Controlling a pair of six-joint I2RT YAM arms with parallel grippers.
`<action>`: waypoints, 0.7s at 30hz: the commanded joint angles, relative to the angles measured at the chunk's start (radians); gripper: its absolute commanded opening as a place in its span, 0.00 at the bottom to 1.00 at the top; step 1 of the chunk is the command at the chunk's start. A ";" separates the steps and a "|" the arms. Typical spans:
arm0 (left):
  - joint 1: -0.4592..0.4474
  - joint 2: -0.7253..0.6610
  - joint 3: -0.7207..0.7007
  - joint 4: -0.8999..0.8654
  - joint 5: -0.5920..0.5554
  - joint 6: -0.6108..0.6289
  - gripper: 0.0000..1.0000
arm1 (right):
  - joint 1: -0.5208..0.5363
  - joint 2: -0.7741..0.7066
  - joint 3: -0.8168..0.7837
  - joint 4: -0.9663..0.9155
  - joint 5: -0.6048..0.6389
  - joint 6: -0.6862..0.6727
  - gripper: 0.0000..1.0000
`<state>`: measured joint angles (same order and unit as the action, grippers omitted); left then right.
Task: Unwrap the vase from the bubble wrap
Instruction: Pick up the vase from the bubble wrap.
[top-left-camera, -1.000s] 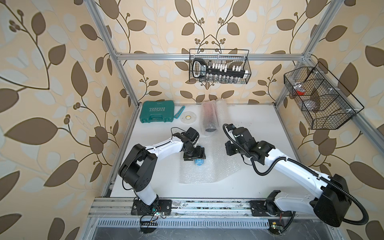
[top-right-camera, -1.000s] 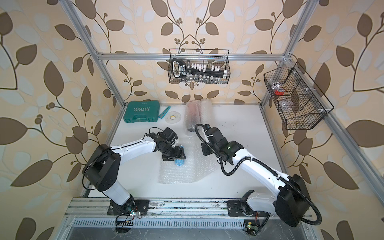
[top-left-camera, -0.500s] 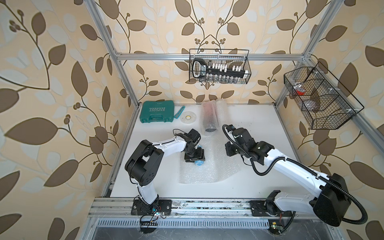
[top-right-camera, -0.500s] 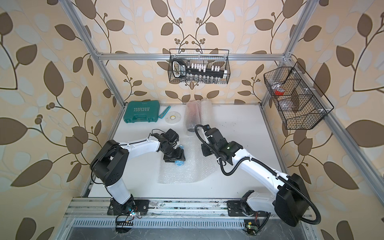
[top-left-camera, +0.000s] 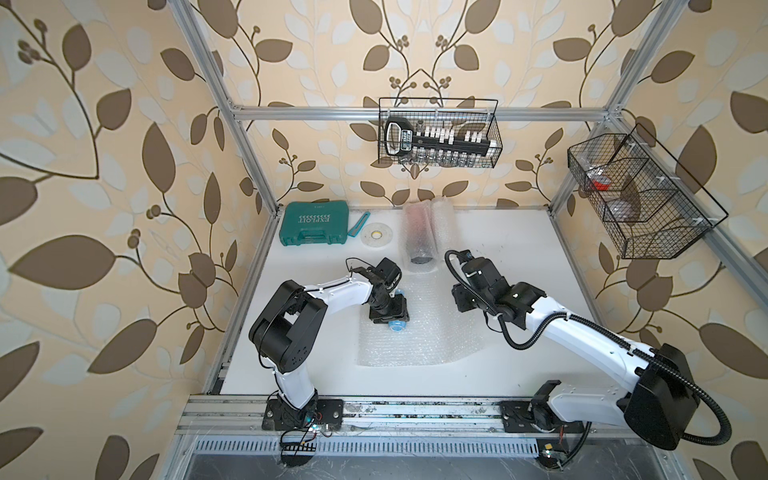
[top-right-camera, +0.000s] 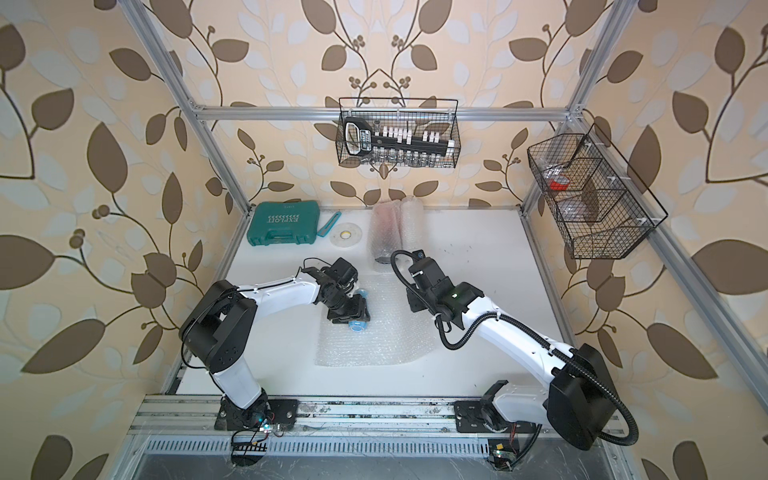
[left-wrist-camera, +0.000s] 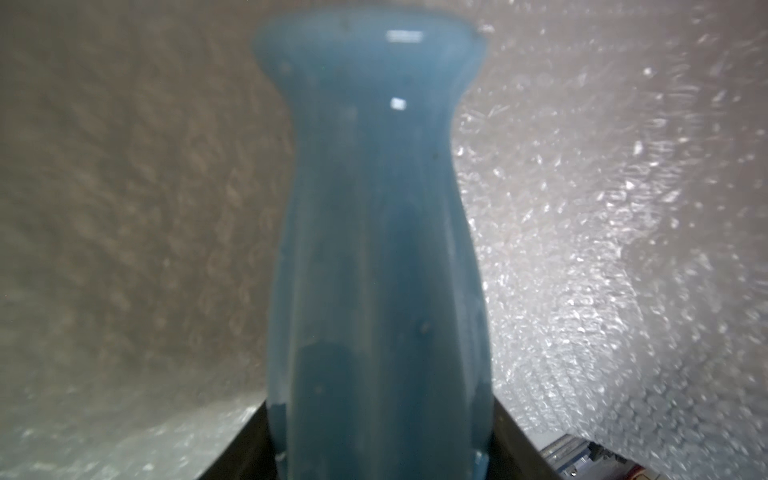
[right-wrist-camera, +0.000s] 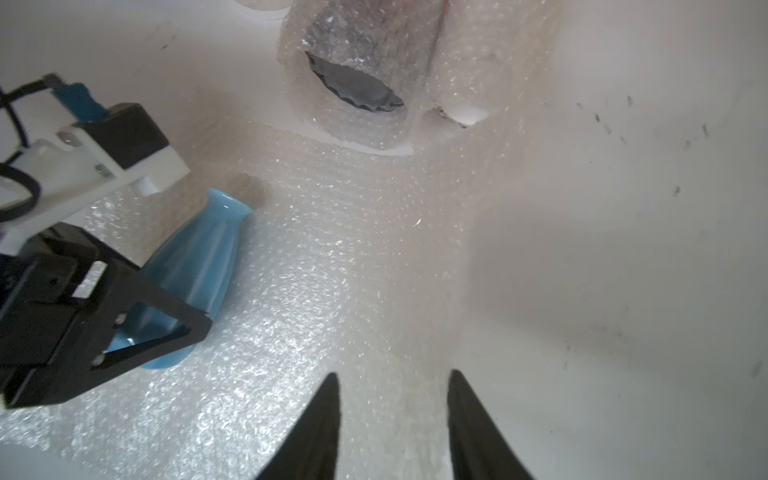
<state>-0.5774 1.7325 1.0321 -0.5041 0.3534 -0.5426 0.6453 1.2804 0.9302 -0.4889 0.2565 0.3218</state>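
Presently, the vase (right-wrist-camera: 199, 266) is found lying bare on its side on the bubble wrap (top-left-camera: 419, 336), which is spread flat near the middle of the desk (top-left-camera: 519, 232). The jaws of the left gripper (top-left-camera: 390, 319) are pressed against both sides of the vase's wider lower body, pinching it; the neck is pointed toward the back of the desk. The jaws of the right gripper (right-wrist-camera: 393, 376) are spread apart above the sheet's edge, gripping nothing. Two rolled tubes (top-left-camera: 424, 232) of bubble wrap are noted at the back, one with a dark object inside, near a green case (top-left-camera: 313, 224).
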 joint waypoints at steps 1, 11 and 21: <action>-0.010 -0.063 -0.019 0.037 -0.042 0.033 0.54 | -0.011 0.005 -0.011 -0.048 0.097 0.045 0.55; -0.012 -0.221 -0.120 0.274 -0.046 0.179 0.53 | -0.101 -0.118 -0.094 0.105 -0.188 0.045 0.62; -0.014 -0.326 -0.181 0.484 0.080 0.312 0.53 | -0.162 -0.167 -0.126 0.245 -0.518 0.072 0.62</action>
<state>-0.5777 1.4826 0.8581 -0.1459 0.3634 -0.3088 0.4950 1.1271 0.8253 -0.3103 -0.1112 0.3775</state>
